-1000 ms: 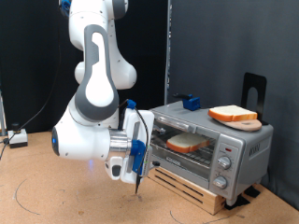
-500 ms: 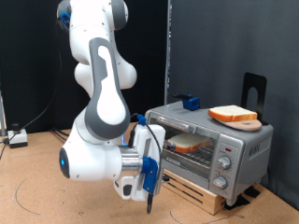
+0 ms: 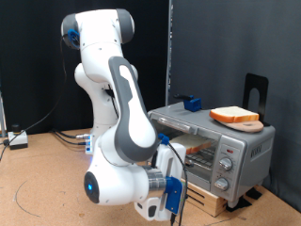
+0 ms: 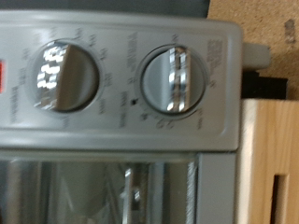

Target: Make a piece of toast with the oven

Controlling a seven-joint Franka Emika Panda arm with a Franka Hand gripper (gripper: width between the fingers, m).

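Observation:
The silver oven (image 3: pixel 235 148) stands on a wooden crate at the exterior view's right, its glass door closed. Through the glass a piece of toast (image 3: pixel 192 144) lies on the rack. A second, similar slice (image 3: pixel 234 115) rests on a round wooden board on the oven's roof. My arm is folded low in front of the oven, with the gripper (image 3: pixel 176 209) well above the table, just left of the door. The wrist view looks close at the oven's control panel, with two round knobs (image 4: pixel 64 77) (image 4: pixel 175 79) and the glass door (image 4: pixel 93 191) beside them. No fingers show there.
A small blue block (image 3: pixel 193 102) sits on the oven's back left corner. A black stand (image 3: pixel 256 89) rises behind the oven. The wooden crate (image 3: pixel 205 194) juts out under the oven. Cables and a small box (image 3: pixel 15 139) lie on the table at the left.
My arm has swung lower and to the exterior view's right, bringing the hand down beside the oven's front. The oven and both slices have not moved.

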